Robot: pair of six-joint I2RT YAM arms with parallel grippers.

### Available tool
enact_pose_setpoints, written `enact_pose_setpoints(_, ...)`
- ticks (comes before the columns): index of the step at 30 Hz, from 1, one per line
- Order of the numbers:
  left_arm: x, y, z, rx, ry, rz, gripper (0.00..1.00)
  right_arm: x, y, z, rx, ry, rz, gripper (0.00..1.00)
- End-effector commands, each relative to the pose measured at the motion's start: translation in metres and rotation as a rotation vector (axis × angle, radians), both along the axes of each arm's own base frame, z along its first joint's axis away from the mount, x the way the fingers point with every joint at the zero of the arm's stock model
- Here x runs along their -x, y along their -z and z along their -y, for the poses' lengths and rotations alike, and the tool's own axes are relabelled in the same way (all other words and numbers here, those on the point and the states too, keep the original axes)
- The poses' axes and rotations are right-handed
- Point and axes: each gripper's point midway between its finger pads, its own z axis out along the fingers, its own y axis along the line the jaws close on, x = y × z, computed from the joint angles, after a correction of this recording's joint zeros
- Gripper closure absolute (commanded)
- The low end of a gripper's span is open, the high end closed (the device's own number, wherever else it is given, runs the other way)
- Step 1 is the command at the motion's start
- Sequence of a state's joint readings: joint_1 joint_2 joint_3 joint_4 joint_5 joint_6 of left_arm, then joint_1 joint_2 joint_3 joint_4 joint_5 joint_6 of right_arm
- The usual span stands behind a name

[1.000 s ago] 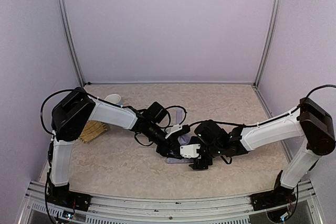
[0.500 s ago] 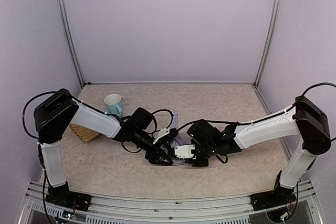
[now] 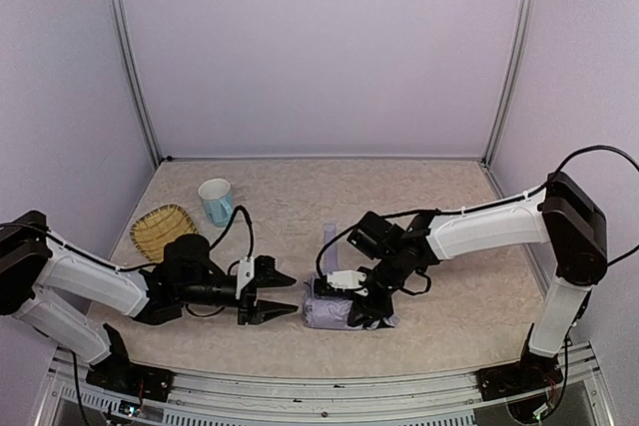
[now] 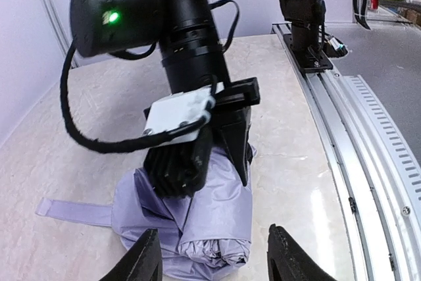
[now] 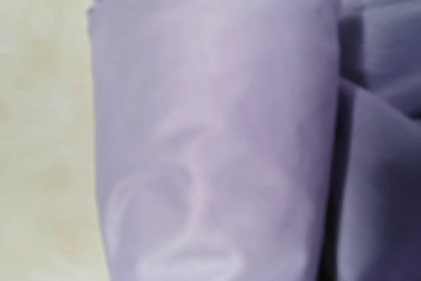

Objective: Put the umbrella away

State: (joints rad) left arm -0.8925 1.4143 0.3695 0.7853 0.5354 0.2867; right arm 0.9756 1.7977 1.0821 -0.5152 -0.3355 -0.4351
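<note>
The umbrella [image 3: 334, 312] lies folded as a short pale lavender bundle on the table near the front middle, its strap [image 3: 325, 246] trailing toward the back. My right gripper [image 3: 363, 300] comes down on its right part. In the left wrist view its black fingers [image 4: 179, 169] clamp a fold of the umbrella [image 4: 210, 222]. The right wrist view is filled with blurred lavender fabric [image 5: 217, 129] and its own fingers do not show. My left gripper [image 3: 278, 292] is open and empty, just left of the bundle and apart from it, with its fingertips [image 4: 148, 255] framing the bundle's near end.
A pale blue cup [image 3: 216, 201] and a yellow woven basket [image 3: 163, 229] stand at the back left. The aluminium front rail [image 4: 342, 129] runs along the table's near edge, and the right arm's base [image 4: 306, 24] is bolted to it.
My left arm has pulled back to the left and raised its gripper, leaving the umbrella with it open. The umbrella now shows as a rolled bundle, with the right gripper staying on it.
</note>
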Motion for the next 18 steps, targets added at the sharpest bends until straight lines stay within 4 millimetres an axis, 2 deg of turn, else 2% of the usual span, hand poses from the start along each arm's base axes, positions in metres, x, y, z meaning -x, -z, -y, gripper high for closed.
enact_pose_setpoints(1,-0.001,-0.008,0.003,-0.062,-0.078,0.239,0.46,0.058,0.030,0.039,0.191,0.034,-0.405,0.89)
enact_pose_setpoints(6,0.004,0.024,0.020,-0.262,-0.064,0.331,0.39,0.055,0.037,0.040,0.193,0.065,-0.512,0.88)
enact_pose_setpoints(9,0.010,0.046,0.034,-0.351,-0.003,0.324,0.33,0.047,0.045,0.040,0.193,0.093,-0.552,0.88)
enact_pose_setpoints(12,0.012,0.065,0.049,-0.433,0.041,0.301,0.31,0.041,0.053,0.041,0.194,0.102,-0.576,0.88)
enact_pose_setpoints(18,0.004,0.105,0.053,-0.556,0.034,0.287,0.30,0.033,0.063,0.038,0.183,0.105,-0.597,0.88)
